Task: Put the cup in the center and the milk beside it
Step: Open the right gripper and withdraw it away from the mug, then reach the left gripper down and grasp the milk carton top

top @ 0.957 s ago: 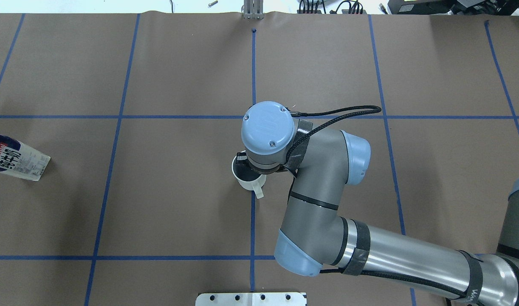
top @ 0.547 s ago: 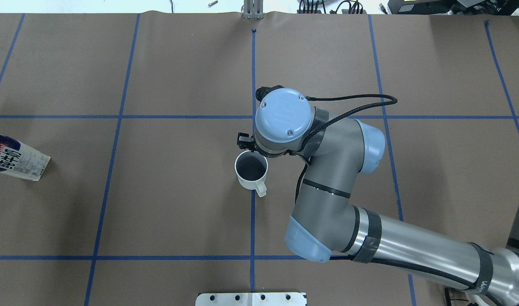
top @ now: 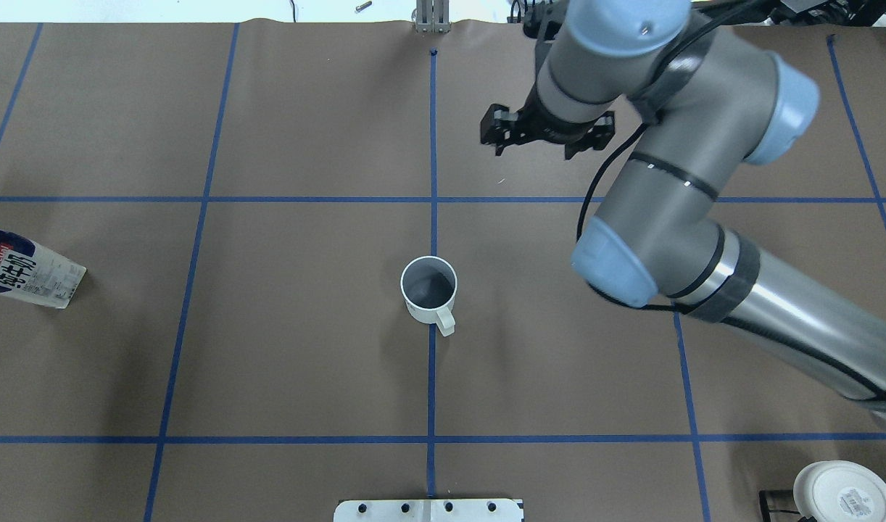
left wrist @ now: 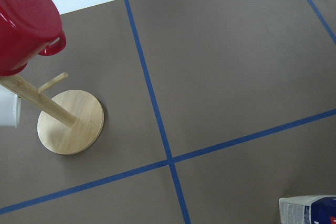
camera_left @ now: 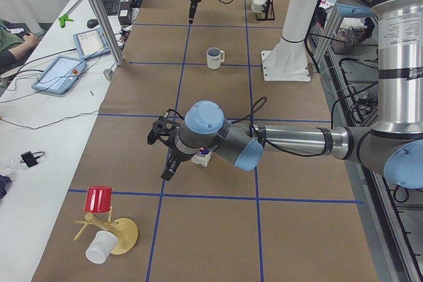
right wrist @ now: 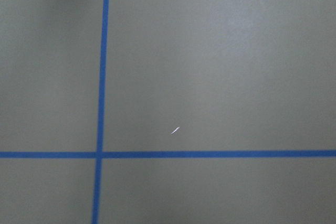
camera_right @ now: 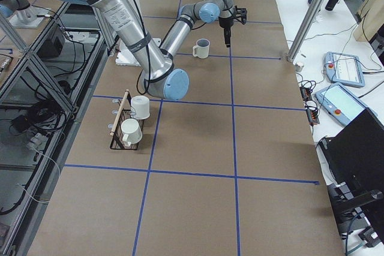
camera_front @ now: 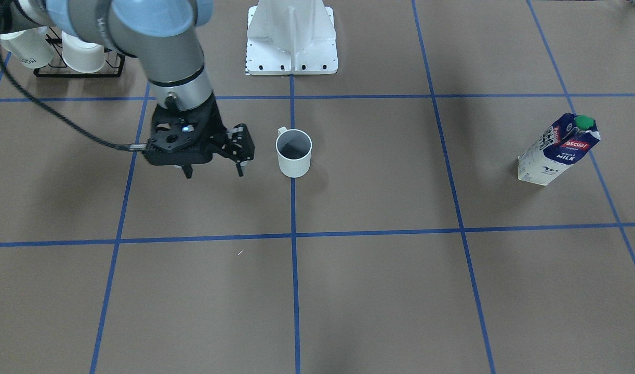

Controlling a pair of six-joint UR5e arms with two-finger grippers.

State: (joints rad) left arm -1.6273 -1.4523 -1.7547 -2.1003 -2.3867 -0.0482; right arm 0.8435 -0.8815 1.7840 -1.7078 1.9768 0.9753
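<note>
**A:** One of the two placements looks finished. The cup (top: pixel 428 288) stands upright in the center (top: pixel 305 326), on the blue tape line (top: pixel 431 377) that splits it, with its handle toward the robot.

**B:** And the right end effector (camera_front: pixel 214 173)?

**A:** Released and empty, fingers spread, hovering apart from the cup.

**B:** So the milk is the step in hand.

**A:** I'd say so. The milk (camera_front: pixel 556 150) stands in the neighbouring cell on the robot's left, well apart from the cup. The left end effector (camera_left: pixel 166 166) hangs near it. Only the side cameras catch it, so I cannot tell whether it is spread or clenched.

**B:** What does the next move need?

**A:** A grip around the carton's body, then a level carry to a spot just beside the cup without nudging it.

**B:** The surroundings?

**A:** A brown paper worktop (top: pixel 305 109) gridded in blue tape. There's a wooden mug tree (left wrist: pixel 71 121) with a red cup (left wrist: pixel 26 22) at the left end, a wire rack (camera_right: pixel 114 139) of white cups (camera_right: pixel 140 107) at the right, and tablets (camera_left: pixel 63 74) alongside.
</note>
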